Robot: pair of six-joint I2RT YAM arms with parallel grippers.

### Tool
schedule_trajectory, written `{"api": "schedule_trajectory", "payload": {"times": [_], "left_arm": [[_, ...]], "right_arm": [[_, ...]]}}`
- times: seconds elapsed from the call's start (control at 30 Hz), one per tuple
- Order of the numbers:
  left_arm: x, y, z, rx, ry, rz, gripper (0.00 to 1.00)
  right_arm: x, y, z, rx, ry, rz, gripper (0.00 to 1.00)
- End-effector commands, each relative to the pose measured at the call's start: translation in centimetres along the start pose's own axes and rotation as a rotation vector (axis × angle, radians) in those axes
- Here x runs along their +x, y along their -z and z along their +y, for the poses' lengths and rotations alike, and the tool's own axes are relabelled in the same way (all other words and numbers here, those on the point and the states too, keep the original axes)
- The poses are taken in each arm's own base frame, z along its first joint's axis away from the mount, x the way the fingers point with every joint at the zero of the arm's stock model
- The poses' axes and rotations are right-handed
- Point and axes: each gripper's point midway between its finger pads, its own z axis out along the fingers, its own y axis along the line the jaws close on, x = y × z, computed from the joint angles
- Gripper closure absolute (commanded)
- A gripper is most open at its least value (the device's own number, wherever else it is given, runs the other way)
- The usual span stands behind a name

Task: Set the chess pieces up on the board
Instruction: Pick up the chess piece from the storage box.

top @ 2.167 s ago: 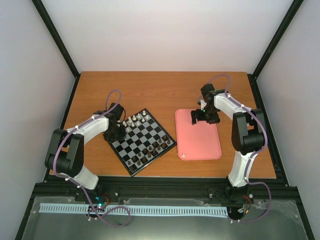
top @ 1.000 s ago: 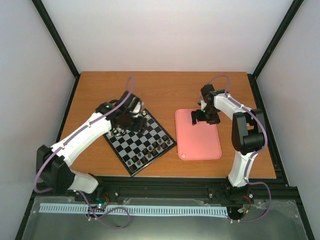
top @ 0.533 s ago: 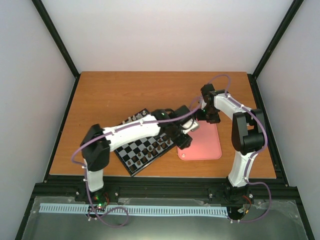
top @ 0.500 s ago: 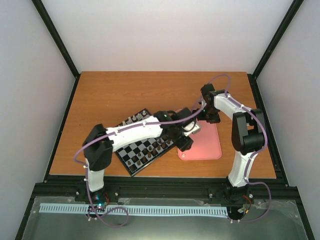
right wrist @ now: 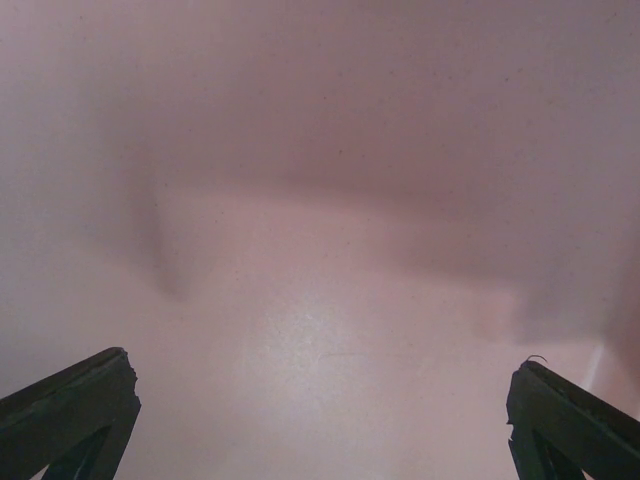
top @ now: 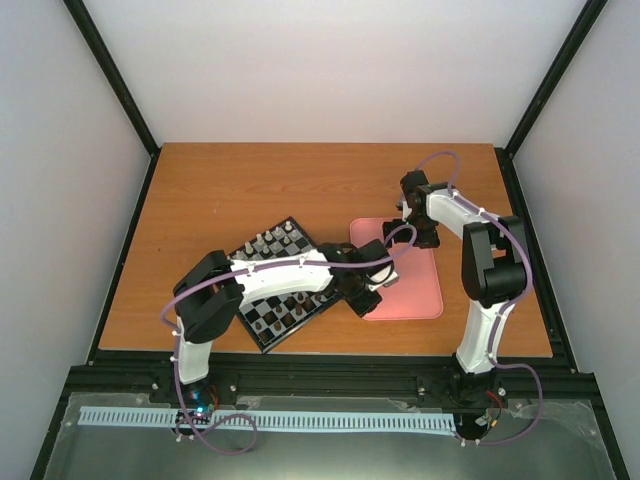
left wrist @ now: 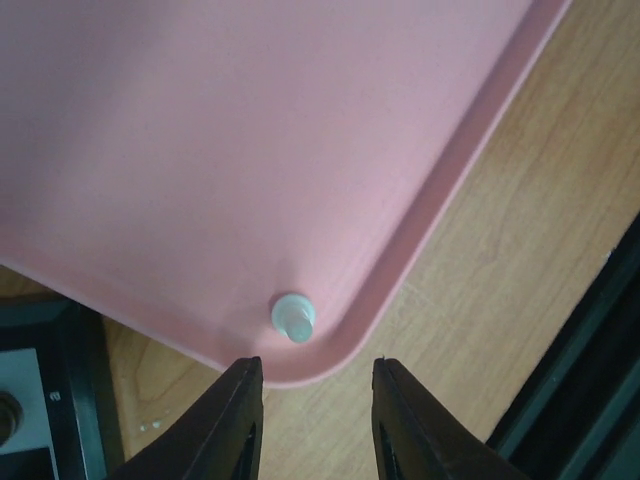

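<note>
One cream-white chess piece stands in the near-left corner of the pink tray. My left gripper is open and empty, hovering just short of that piece, its fingers spread over the tray rim. In the top view the left arm reaches across the board to that corner, with the gripper over it. Several white pieces line the board's far edge. My right gripper is wide open and empty, low over bare tray surface at the tray's far end.
The wooden table lies beyond the tray rim. The black frame rail runs along the near edge. The left arm hides the middle of the board. The tray sits right of the board.
My left arm has swung from the board's far-left corner across the board to the tray's near-left corner. The right arm has stayed put over the tray.
</note>
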Motion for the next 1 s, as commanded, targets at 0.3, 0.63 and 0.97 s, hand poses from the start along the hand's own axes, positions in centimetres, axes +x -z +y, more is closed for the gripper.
{"api": "schedule_trajectory", "payload": {"times": [0.3,0.63,0.97], "left_arm": [[-1.2,-1.9,-0.2,0.007,0.011,-0.038,0.67],[0.2,-3.1,-0.2,0.025,0.016,0.003,0.72],[0.3,-4.0,0.7,-0.016,0.026,-0.004,0.72]], "right_arm": [[-0.5,-0.5,-0.2,0.013,0.003,-0.007,0.00],[-0.9,-0.7,-0.6,0.008,-0.005,-0.005,0.00],[-1.1,-0.7,-0.4,-0.002,-0.003,-0.006,0.00]]}}
